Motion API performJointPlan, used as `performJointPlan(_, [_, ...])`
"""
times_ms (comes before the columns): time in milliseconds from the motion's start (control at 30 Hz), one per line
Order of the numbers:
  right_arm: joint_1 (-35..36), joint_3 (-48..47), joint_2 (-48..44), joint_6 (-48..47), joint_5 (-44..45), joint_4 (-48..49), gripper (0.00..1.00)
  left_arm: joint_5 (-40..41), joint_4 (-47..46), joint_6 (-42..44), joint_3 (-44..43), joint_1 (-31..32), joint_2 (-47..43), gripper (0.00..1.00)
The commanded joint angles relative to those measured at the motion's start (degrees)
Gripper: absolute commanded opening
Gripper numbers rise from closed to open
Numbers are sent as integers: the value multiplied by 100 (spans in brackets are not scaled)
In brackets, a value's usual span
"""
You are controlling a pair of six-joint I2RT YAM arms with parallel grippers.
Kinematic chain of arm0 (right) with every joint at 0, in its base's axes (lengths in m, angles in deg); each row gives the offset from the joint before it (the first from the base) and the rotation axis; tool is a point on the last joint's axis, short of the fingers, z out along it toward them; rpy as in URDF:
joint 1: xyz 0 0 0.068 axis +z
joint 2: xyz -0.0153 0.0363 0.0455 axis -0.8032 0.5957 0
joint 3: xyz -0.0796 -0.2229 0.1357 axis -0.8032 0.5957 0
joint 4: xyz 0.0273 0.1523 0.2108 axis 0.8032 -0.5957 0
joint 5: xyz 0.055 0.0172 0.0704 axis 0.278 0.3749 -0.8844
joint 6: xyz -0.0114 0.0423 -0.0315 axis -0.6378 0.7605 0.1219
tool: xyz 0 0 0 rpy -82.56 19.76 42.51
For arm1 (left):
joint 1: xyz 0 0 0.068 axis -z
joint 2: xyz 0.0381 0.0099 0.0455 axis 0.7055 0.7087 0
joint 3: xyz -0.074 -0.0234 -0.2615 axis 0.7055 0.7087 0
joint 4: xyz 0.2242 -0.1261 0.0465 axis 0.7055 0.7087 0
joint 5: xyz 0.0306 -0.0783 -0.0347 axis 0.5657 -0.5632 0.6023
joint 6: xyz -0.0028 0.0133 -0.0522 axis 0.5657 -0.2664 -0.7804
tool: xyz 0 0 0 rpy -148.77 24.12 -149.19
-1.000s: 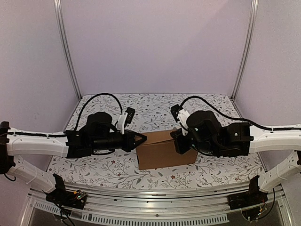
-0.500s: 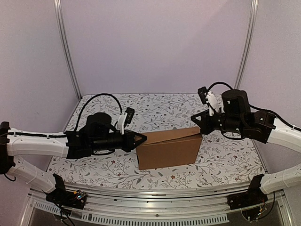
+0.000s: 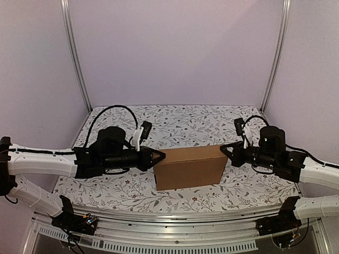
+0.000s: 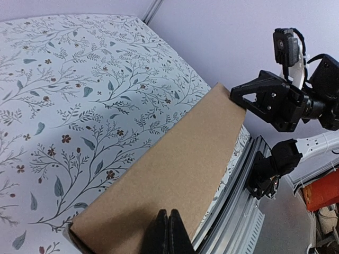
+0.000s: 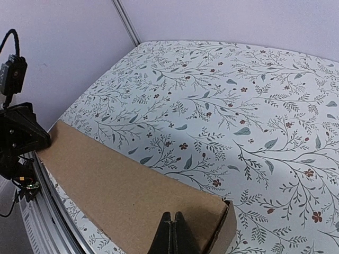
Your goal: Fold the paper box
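Status: paper box sits closed up, low centre of the top view, on the floral table. Long side faces the camera and it's nearer the front edge than the back wall. Top face lies flat and level end to end, plain brown, no flaps sticking up from above.

left gripper: jaws fully closed, nothing pinched between them. Tip meets the box's upper left corner. In the left wrist view the shut tips sit at bottom centre of frame, over the near end of the top face; looks like contact, can't confirm pressure.

right gripper: same story, jaws closed on nothing, tip at the box's upper right corner. In the right wrist view the tips are at bottom centre, over that end of the lid. Just right of them a short side-panel edge shows at the box corner, with a thin dark gap under the lid.

Each wrist view shows the other gripper at the box's far end. Both arms reach in low from the sides, roughly mirrored.
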Motion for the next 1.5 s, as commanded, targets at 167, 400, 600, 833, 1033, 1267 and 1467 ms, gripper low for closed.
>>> performJointPlan(167, [-26, 1103, -751, 569, 230, -450, 0, 48, 1060, 65, 106, -96, 398, 0])
performJointPlan(400, [-32, -20, -840, 274, 43, -818, 0, -2, 1074, 39, 37, -96, 432, 0])
performJointPlan(600, [-26, -784, -695, 27, -193, -999, 0, 42, 1139, 53, 46, -96, 344, 0])
performJointPlan(833, [-31, -200, -279, 185, -117, -546, 0, 60, 1142, 105, 20, -96, 385, 0])
performJointPlan(1033, [-28, 600, 16, 416, 65, -392, 0, 32, 1169, 119, -19, -96, 446, 0])
performJointPlan(1267, [-23, 265, -452, 401, 117, -761, 0, 34, 1183, 130, -96, -96, 536, 0])
performJointPlan(1467, [86, -420, -218, 358, -220, -772, 0, 43, 1218, 128, -194, -96, 570, 0])
